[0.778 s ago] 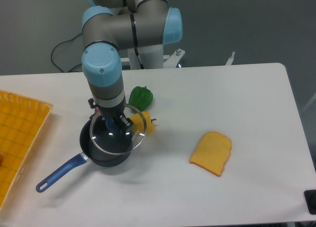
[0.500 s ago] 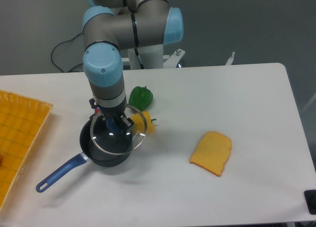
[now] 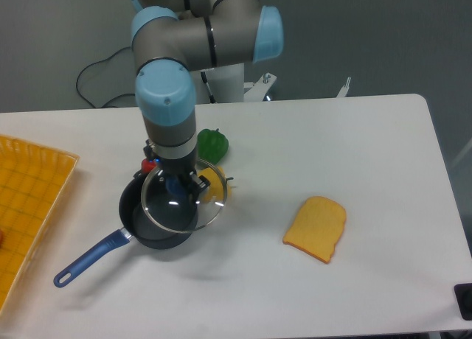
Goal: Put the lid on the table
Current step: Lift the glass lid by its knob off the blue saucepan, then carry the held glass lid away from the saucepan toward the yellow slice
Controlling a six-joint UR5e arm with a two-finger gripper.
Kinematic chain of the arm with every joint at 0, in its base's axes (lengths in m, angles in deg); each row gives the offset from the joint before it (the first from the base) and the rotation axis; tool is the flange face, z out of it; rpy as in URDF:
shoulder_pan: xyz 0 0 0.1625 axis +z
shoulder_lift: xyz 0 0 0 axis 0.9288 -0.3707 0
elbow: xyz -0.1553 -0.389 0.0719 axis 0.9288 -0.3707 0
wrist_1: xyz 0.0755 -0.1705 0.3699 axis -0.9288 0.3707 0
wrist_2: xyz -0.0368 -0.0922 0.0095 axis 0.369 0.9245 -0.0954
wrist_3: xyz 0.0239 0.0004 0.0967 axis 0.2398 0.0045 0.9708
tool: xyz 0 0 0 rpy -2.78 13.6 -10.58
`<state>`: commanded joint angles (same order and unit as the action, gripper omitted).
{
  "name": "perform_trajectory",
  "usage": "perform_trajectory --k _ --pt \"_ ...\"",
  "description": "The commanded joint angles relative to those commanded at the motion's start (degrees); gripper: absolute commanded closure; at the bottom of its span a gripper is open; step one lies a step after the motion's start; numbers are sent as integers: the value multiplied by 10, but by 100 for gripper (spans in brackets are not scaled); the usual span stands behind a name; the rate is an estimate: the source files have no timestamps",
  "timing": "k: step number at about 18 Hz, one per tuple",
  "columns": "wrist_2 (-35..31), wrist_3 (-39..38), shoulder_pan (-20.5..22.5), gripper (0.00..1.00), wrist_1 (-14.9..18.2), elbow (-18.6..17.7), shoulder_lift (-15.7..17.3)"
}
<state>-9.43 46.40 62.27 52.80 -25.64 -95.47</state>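
A: Which step is this?

B: The carry. The gripper (image 3: 175, 184) is clenched on the dark knob of the glass lid (image 3: 184, 197), which hangs above the saucepan (image 3: 151, 217), overlapping its right rim.

A: And next?

B: I'd say it needs bare white table (image 3: 243, 280), away from the yellow item (image 3: 219, 181), green pepper (image 3: 212, 144) and bread slice (image 3: 316, 227), then lowering and release.

My gripper (image 3: 177, 184) holds the lid (image 3: 184, 197) above the saucepan (image 3: 147, 225) at centre-left; bread (image 3: 316, 228) lies right, tray (image 3: 29, 199) far left.
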Motion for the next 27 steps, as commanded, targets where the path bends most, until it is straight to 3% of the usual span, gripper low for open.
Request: perform_trajectory --k 10,21,24,27 --pt "-9 71 49 53 -4 1 -18" --pt "-24 82 85 53 -9 -2 -27" --pt "-21 71 98 53 -24 -4 -32" --pt "-16 6 100 53 -61 -6 -45"
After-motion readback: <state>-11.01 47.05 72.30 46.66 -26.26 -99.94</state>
